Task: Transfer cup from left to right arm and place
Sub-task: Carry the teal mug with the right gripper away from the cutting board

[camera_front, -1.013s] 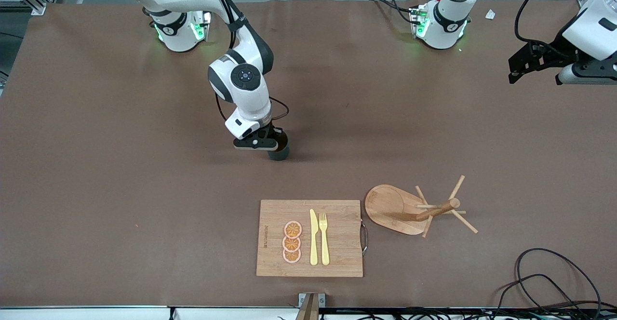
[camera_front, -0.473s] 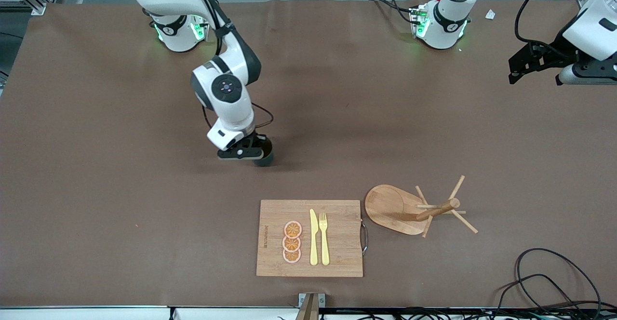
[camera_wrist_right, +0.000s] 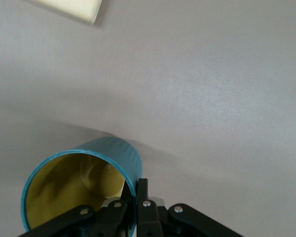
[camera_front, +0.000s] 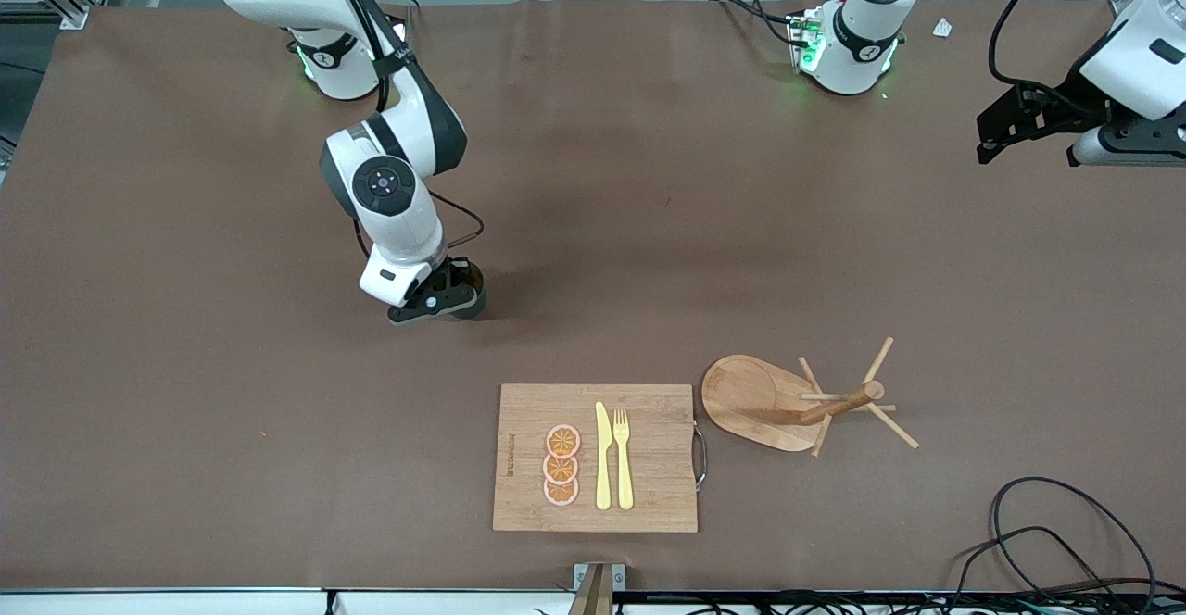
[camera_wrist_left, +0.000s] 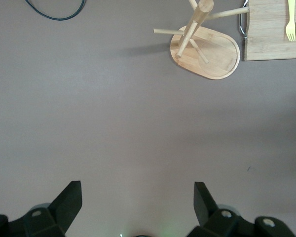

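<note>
Brown matting covers the whole table. Taking the front view as a clock face, the right gripper works at about 9 o'clock of centre, the board with knife and fork lies at 6 o'clock, and the wooden rack lies at roughly 5 o'clock.

**Step in hand.** The handover appears complete; the placing stage is under way. The right gripper is clamped on the rim of the cup, one finger inside the yellow interior and one outside on the teal wall. The cup is held in the air above the mat, toward the right arm's end of the table and farther from the front camera than the board. The left gripper waits at 3 o'clock, at the table's edge, its fingers spread wide with nothing between them.

**Next move.** In my judgement: carry the cup further, lower it until the base rests flat, release the rim, then lift clear without dragging the wall.

**Limits of view.**
- In the front view the cup is mostly covered by the gripper; only a dark sliver shows.
- The exact gap between base and mat cannot be confirmed.
- The handle is not visible in any view.
- The right wrist view cuts off the lower rim of the cup.
- The left arm is cropped at the frame edge.
</note>
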